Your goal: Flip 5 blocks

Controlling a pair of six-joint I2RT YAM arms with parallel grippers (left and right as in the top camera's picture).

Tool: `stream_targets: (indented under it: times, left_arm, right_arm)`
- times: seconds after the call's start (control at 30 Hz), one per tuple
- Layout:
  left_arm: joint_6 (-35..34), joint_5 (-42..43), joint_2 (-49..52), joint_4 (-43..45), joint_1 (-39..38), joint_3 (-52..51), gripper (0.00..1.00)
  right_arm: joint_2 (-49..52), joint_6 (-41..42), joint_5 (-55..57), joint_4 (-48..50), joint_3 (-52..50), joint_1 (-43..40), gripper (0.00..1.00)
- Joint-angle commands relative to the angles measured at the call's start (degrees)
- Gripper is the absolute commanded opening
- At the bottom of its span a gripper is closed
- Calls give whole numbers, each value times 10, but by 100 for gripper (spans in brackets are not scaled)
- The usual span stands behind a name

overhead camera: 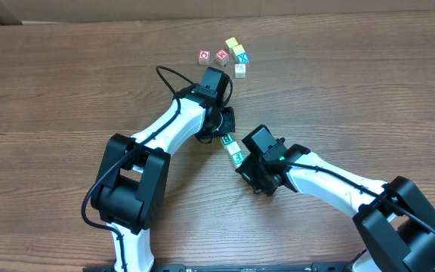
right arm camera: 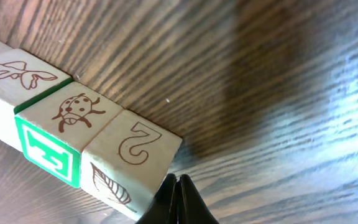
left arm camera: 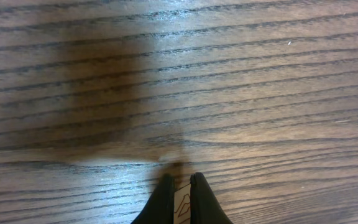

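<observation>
The left tool (left arm camera: 180, 190) and right tool (right arm camera: 178, 190) are both clenched, bracketing the row of blocks (overhead camera: 233, 149) from 11 and 5 o'clock; more blocks (overhead camera: 229, 54) wait at 12. Squeezing endwise could buckle the row and scatter it unflipped.

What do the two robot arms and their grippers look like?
Both the left arm and the right arm have white rounded links and bulky black joints. A thin black cable loops by the left wrist. The left gripper and right gripper have slim, black, tapered fingers.
</observation>
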Motion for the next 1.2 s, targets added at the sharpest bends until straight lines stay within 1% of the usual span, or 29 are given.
stream_targets:
  times: [0.0, 0.53, 0.73, 1.17]
  left_arm:
    - [13, 9, 10, 0, -4, 6, 4]
    - [15, 18, 10, 0, -4, 6, 4]
    - [26, 21, 10, 2, -4, 6, 4]
    - [30, 24, 10, 2, -10, 6, 4]
  right_arm:
    - [4, 50, -6, 5, 9, 7, 4]
    - [4, 54, 10, 10, 9, 25, 4]
    - [4, 84, 45, 20, 9, 42, 4]
    - [4, 84, 49, 66, 9, 61, 4]
